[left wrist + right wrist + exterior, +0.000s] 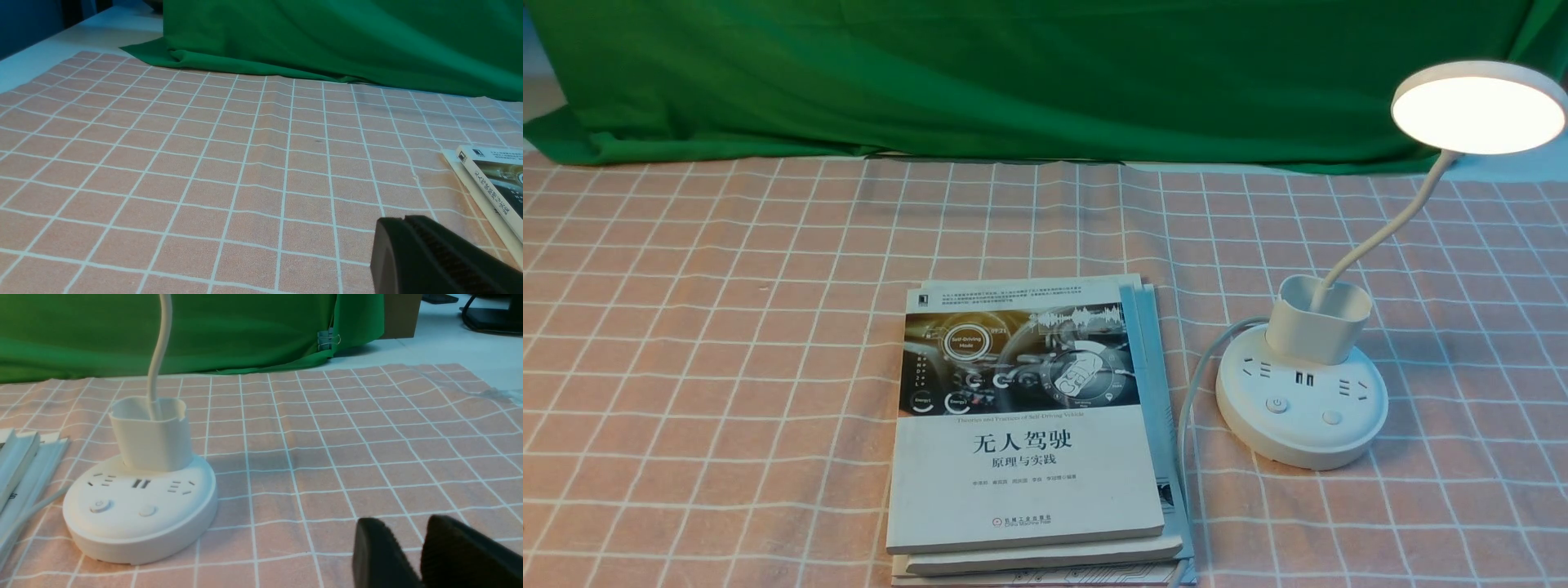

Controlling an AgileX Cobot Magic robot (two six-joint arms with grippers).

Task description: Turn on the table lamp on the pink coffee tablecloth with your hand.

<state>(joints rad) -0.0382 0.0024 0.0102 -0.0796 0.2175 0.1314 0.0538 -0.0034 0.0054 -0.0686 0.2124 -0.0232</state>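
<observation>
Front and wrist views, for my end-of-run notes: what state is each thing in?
Table lamp: lit, standing upright
Cable: lying in a loose curve
Books: closed, stacked
Pink tablecloth: spread out, slightly wrinkled
Green cloth: hanging in folds
Left gripper: shut, empty
Right gripper: open, empty

Got a salmon-pink tablecloth [727, 367] with a thin white grid, plain deep green cloth [1054, 82] behind, an all-white table lamp [1303, 408] whose disc glows warm white, plus a top book [1025, 482] that's white with a blackish cover picture, and pale blue book edges [1156, 367] under it.
</observation>
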